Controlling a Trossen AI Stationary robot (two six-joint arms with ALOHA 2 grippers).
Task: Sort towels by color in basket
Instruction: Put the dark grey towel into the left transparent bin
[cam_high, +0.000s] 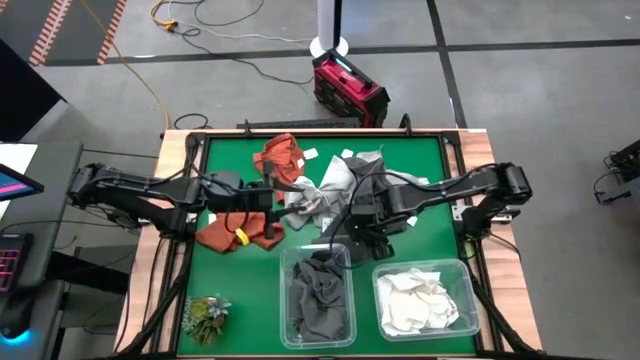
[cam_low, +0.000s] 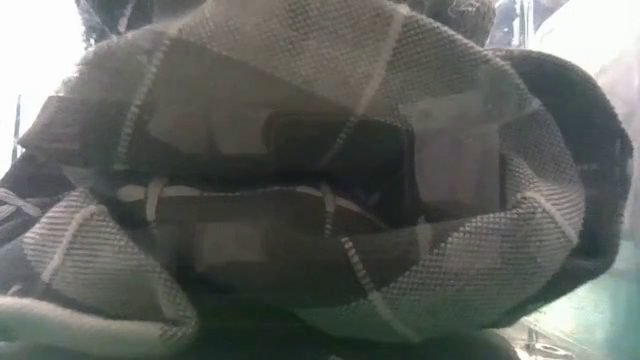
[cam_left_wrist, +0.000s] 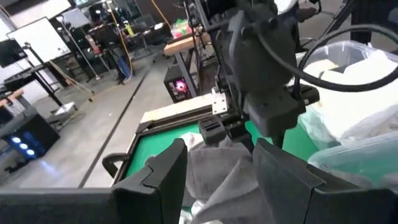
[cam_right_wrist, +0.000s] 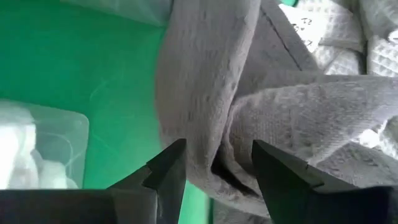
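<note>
My right gripper (cam_right_wrist: 214, 171) is down in the pile of towels at the middle of the green mat (cam_high: 420, 165), its two dark wedge-shaped fingers (cam_right_wrist: 165, 171) parted to a moderate gap. A thick fold of light grey towel (cam_right_wrist: 249, 118) sits between and just past the tips; its cloth is soft with a fine waffle weave and falls in heavy rolls. I cannot tell whether the fingers press on it.

My left gripper (cam_left_wrist: 217, 165) reaches in from the other side, fingers also moderately apart, hanging high over pale grey cloth (cam_left_wrist: 227, 177), with the right arm's dark wrist directly ahead of it. It holds nothing that I can see.

From above, the pile mixes light grey, dark grey and white pieces, several with small white tags (cam_high: 311, 154); no writing is readable. Rust-orange towels (cam_high: 279, 157) lie at the pile's left, and another orange one (cam_high: 228, 232) sits nearer the front edge. Two clear plastic bins stand at the front: one (cam_high: 290, 300) holds crumpled dark grey towels (cam_high: 320, 295), the other (cam_high: 462, 275) holds white ones (cam_high: 420, 300). A small green plant tuft (cam_high: 205, 315) rests on the green mat. At table height, a grey checked woven towel (cam_low: 320, 180) fills the view.
</note>
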